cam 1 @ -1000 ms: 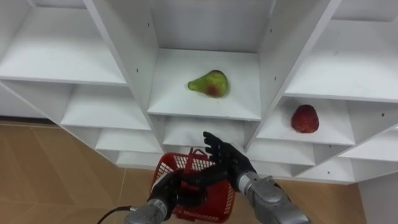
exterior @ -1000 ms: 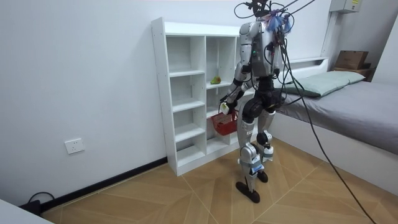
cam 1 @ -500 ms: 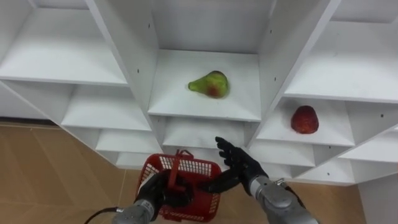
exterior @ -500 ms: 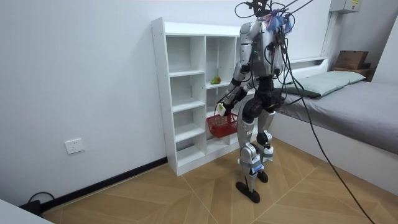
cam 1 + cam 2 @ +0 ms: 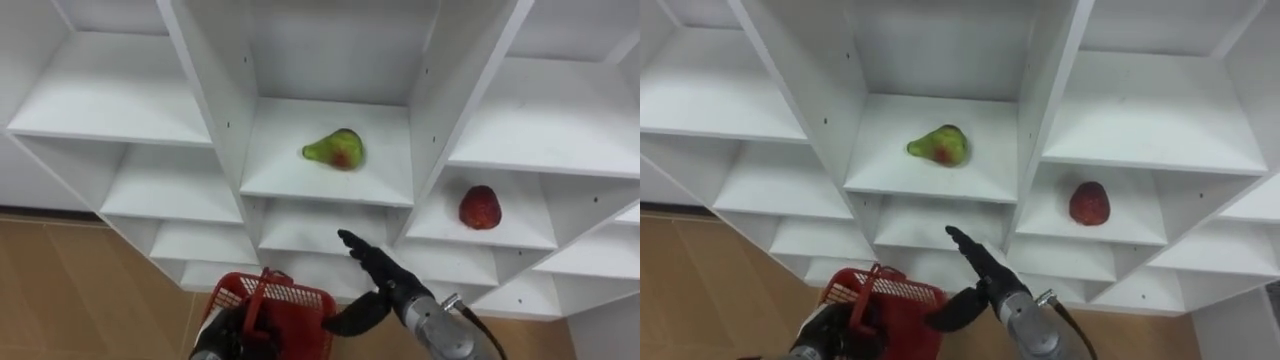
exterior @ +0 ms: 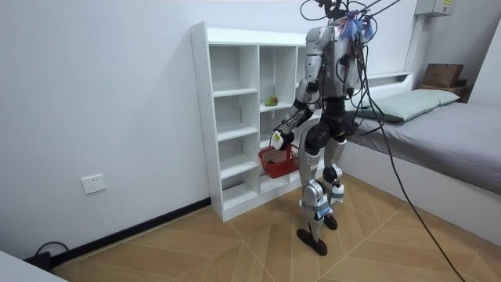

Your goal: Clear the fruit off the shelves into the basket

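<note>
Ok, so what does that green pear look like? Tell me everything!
The pear is green with a reddish blush on its front, smooth-skinned and whole. It lies on its side, narrow end toward the robot's left, alone on the white shelf in the middle column. Only the shelf touches it; the open right hand is lower down, well apart.

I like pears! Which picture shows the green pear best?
The left eye view: the pear lies close up on its shelf, green with a reddish patch. The right eye view shows nearly the same. The room view gives a tiny green speck in the closet.
</note>
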